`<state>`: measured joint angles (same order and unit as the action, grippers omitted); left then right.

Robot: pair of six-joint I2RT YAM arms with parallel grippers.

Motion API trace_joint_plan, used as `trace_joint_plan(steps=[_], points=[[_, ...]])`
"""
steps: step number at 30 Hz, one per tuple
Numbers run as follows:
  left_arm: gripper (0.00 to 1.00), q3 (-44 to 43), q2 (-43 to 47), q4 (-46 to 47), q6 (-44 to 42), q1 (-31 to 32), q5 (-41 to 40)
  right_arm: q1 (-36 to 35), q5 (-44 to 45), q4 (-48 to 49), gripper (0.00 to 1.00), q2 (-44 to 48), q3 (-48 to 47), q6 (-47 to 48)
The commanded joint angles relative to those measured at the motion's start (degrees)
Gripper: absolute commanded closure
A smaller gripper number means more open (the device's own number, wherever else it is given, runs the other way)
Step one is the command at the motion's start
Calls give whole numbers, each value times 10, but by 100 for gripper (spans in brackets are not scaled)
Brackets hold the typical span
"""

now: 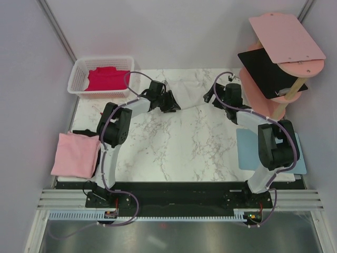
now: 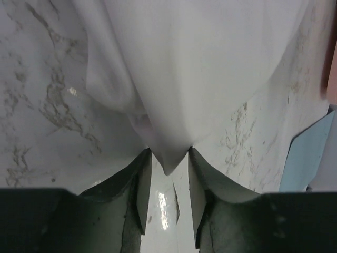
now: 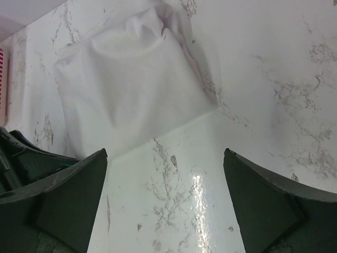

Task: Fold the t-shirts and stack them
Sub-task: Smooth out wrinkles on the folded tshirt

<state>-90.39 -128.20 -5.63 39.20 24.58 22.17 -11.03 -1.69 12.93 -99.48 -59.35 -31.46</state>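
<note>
Your left gripper [image 2: 168, 151] flanks a corner of limp white t-shirt [image 2: 200, 68], grip unclear; right gripper [image 3: 165, 153] gapes above glossy marble [image 3: 274, 79].

large white t-shirt [image 1: 190, 90] lying fairly flat at the far middle of the bench [image 1: 174, 153], magenta-red t-shirt [image 1: 108, 79] bunched inside a white basket [image 1: 79, 74] at the far left corner, light pink t-shirt [image 1: 76, 154] folded flat over the bench's left edge, black t-shirt [image 1: 81, 132] mostly hidden beneath it
</note>
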Motion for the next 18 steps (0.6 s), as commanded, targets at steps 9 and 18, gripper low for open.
trace_joint_plan(steps=[9,18], points=[[98,48,26,11,-5,-1,73,-3,-16,-15,2,74,64,23],[98,265,200,-62,-74,6,89,-5,-18,-107,2,132,82,61]])
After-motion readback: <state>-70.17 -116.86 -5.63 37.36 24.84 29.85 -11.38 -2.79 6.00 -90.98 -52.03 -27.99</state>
